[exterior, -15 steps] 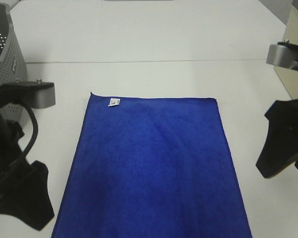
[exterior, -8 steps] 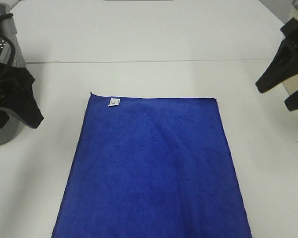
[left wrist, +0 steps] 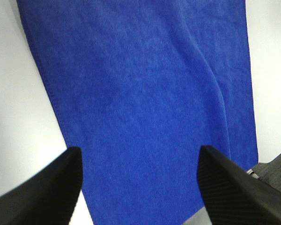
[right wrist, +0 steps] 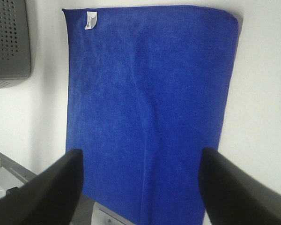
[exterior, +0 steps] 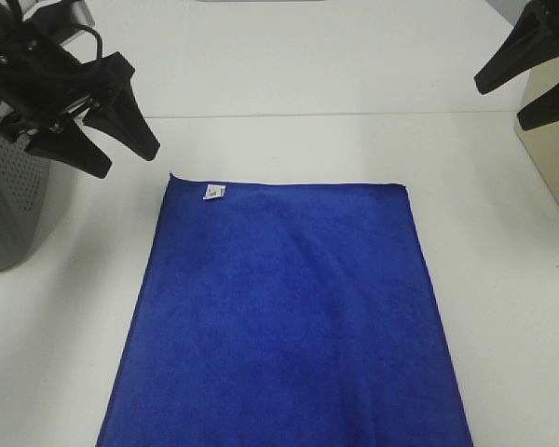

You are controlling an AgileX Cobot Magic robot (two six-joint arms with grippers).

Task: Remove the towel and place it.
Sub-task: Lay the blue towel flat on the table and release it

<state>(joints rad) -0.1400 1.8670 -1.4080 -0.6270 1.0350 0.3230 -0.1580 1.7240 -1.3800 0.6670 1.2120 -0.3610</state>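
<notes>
left gripper (exterior: 129, 160) and right gripper (exterior: 500, 107) are swinging out toward the far corners, both hanging open, empty. towel (exterior: 289, 317) is lying flat, ungrasped; corner pinch probably coming.

A white bench (exterior: 307, 65) is filling the high view, with a thin seam running across its upper part. A royal-blue towel (exterior: 284, 317) is lying flat and spread out on it, stretching from the centre down past the bottom edge of the frame. A small white tag (exterior: 214, 193) is sitting at the towel's upper left corner. A grey perforated bin (exterior: 14, 205) is standing on the bench at the left edge, well apart from the towel.
</notes>
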